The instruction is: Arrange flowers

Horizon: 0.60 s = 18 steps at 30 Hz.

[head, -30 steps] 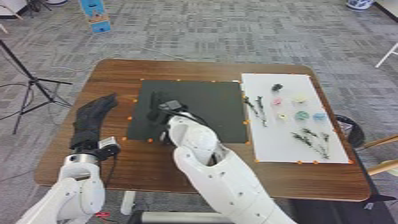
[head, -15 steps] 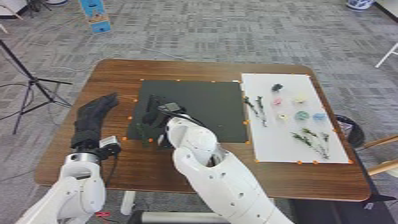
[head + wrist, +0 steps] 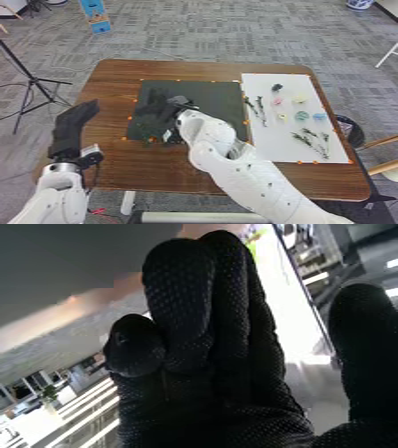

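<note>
"Moved first: since the earlier frames, we see the left hand (image 3: 73, 122) shifted outward and back, over the table's left edge; the right forearm (image 3: 249, 172) has swung right."

"Surface and room?"

"Brown wooden table (image 3: 222, 70), wood grain, rounded corners. We log a matte black board (image 3: 213, 90) beside a smooth white board (image 3: 258, 152), small orange dots along the edges. Patterned grey carpet (image 3: 204, 37), spindly black tripod (image 3: 35, 79) left, blue panel (image 3: 95, 15) and blue-and-white vase (image 3: 359, 4) farther off."

"Task things?"

"On the white board we count round pink (image 3: 277, 100), pale yellow (image 3: 299, 99), green (image 3: 301, 115) and blue flowers (image 3: 319, 116), a dark bloom (image 3: 277, 87), thin dark twigs (image 3: 261, 111), feathery sprigs (image 3: 311, 140). Dark green foliage (image 3: 149, 137) lies at the black board's near edge; we can't tell whether anything touches it."

"Hands?"

"Left: fingers bent. Right hand (image 3: 164, 104): over the black board, black on black, outline lost to us. Right wrist view gives what the head view can't: dimpled knit glove, fingers (image 3: 178, 284) extended side by side, thumb (image 3: 362, 324) standing apart. Bright striped bands (image 3: 89, 411) behind, too."
</note>
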{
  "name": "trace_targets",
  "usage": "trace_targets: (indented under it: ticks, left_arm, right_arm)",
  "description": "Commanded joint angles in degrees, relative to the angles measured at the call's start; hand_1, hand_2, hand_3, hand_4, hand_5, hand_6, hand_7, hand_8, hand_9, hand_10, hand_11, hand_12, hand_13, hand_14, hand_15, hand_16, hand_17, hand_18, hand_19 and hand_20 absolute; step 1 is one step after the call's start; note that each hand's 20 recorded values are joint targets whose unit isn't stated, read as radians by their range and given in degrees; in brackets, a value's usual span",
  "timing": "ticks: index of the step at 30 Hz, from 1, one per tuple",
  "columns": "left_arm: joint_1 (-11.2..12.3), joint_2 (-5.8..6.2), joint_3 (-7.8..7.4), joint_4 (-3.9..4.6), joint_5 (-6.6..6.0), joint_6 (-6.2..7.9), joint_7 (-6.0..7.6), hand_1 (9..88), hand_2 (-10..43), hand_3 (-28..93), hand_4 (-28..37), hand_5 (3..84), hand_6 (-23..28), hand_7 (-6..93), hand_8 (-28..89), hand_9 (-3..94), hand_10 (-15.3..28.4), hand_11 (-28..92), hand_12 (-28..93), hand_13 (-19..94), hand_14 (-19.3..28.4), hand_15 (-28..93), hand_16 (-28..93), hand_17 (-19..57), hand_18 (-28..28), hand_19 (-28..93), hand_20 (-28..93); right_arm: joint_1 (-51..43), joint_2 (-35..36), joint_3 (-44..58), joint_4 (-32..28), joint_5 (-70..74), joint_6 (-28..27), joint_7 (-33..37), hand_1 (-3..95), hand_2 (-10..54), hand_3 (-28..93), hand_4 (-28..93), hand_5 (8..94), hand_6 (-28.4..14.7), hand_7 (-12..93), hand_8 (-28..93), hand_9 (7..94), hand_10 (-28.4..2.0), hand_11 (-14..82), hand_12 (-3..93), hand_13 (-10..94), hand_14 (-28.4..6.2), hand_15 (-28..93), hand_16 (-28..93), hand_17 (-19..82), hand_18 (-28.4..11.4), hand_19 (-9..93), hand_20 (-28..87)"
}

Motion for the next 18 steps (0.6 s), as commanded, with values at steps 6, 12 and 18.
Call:
trace_targets:
  ticks: [6,12,18]
  left_arm:
    - [6.20,0.44,-0.88,-1.99,6.45,-3.40,-2.79,25.4,14.3,75,-28.3,50.3,2.3,15.1,-9,51.5,13.3,17,10,41,13.1,13,-4,6.4,8.6,4,16]
    - [6.13,0.18,3.48,-3.60,6.71,-4.83,-2.97,25.2,13.6,75,-28.3,49.9,1.9,15.4,-9,51.2,12.8,16,10,43,13.1,14,-4,1.5,9.1,2,13]
    - [3.17,0.14,7.81,-2.23,6.08,-6.03,-2.82,25.3,13.4,75,-28.3,49.5,1.7,15.6,-9,50.6,12.4,16,10,43,13.1,14,-4,0.0,9.6,2,12]
  right_arm:
    - [-2.85,16.43,8.31,-16.37,6.28,-0.85,-2.06,22.0,4.1,60,-6,61.9,-5.8,16,-3,68.5,-20.1,19.4,27.3,61,-20.1,34,31,27,-25.1,61,44]
    - [-5.61,20.56,11.17,-21.09,8.51,0.06,-1.50,21.2,4.1,60,-6,59.2,-6.3,15,-3,66.0,-20.7,18.4,26.7,59,-20.9,33,31,25,-25.4,59,44]
    - [-6.64,21.74,13.08,-22.13,9.79,1.15,-2.08,20.7,4.1,60,-7,56.3,-6.4,14,-3,63.7,-21.2,17.6,26.2,57,-21.2,33,30,24,-25.4,58,45]
